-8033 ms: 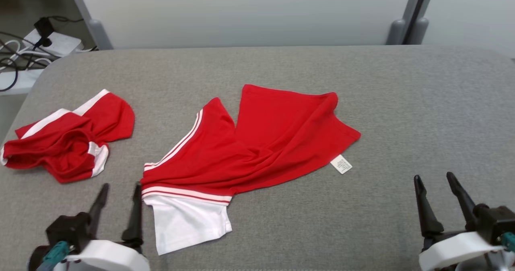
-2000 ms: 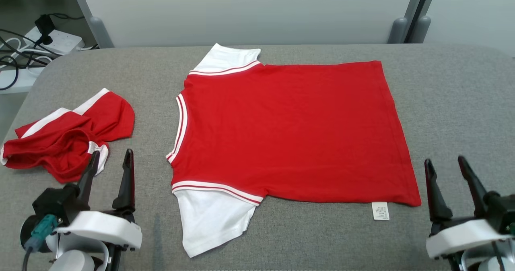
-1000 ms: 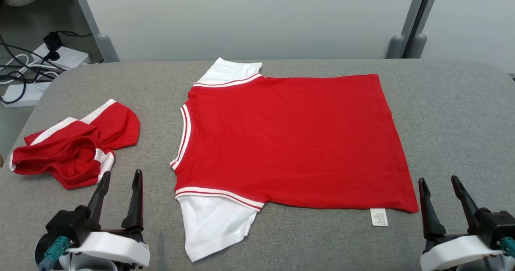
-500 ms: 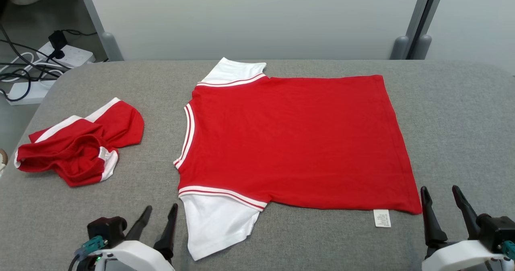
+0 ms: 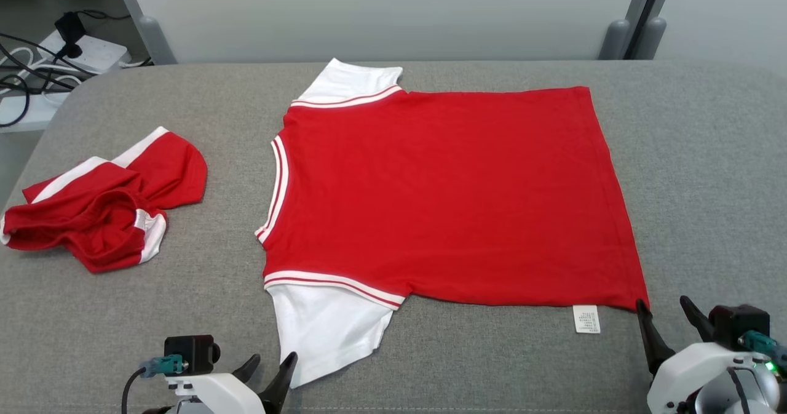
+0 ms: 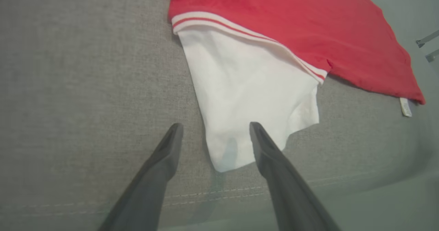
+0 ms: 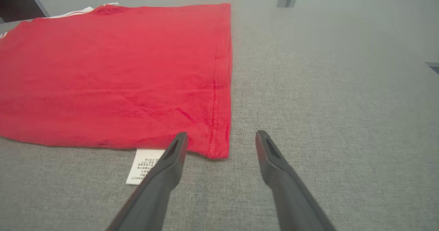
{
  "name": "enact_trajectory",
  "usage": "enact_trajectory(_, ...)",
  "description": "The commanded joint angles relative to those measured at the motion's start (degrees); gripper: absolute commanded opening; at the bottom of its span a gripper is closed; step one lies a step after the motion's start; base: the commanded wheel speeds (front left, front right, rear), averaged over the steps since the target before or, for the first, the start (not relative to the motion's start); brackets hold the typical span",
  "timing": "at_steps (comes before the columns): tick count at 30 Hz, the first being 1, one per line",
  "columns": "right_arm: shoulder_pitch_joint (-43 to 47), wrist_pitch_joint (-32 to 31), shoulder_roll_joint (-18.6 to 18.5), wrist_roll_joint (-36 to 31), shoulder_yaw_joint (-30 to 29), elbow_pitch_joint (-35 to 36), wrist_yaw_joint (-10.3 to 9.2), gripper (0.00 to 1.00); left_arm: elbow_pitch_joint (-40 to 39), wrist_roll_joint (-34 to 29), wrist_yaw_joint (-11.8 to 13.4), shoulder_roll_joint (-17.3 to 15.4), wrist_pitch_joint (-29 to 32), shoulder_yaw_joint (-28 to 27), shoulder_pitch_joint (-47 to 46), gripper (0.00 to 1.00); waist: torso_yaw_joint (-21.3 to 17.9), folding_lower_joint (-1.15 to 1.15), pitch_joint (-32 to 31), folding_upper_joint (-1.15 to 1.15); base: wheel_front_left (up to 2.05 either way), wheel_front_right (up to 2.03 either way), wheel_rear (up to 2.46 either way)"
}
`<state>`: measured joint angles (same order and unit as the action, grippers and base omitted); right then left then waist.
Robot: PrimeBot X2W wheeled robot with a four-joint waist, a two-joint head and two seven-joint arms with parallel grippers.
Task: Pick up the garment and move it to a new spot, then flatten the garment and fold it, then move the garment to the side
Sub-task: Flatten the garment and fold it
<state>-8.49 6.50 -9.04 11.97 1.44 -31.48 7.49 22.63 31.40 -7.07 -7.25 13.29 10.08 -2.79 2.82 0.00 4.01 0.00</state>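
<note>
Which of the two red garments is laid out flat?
The red shirt with white sleeves in the middle; the red garment at the left lies crumpled.

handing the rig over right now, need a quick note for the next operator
Left gripper: open, empty, fingers poised either side of the tip of the near white sleeve.
Right gripper: open, empty, poised at the near hem corner, beside the care label.
Red t-shirt: spread flat on the grey table. A second red-and-white garment lies crumpled to its left.
Done: flattening. Left: fold, then move it aside.
</note>
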Motion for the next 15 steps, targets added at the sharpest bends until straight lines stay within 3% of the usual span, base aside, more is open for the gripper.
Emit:
enact_trajectory(1,-2.6,0.0,-1.4,0.5,1.8,0.1,0.00,1.00,-1.9,0.8,-0.3,-1.2,0.5,-1.9,-1.5,1.00,-0.2,0.00,1.3,0.00,0.00,0.00,0.00)
enact_trajectory(13,-12.7,-1.9,-4.3,4.3,8.5,-8.4,0.00,1.00,-3.3,2.8,-0.3,-2.3,4.4,-0.3,-4.6,1.00,-0.1,0.00,8.7,0.00,0.00,0.00,0.00)
enact_trajectory(14,-13.1,-2.0,-4.2,4.6,8.9,-9.2,0.00,0.98,-3.2,3.2,-0.3,-2.2,4.6,-0.1,-4.8,1.00,-0.1,0.00,9.0,0.00,0.00,0.00,0.00)
enact_trajectory(15,-13.4,-2.2,-4.2,4.8,9.3,-9.9,0.00,0.80,-3.0,3.4,-0.3,-2.2,4.8,0.2,-4.9,1.00,-0.1,0.00,9.2,0.00,0.00,0.00,0.00)
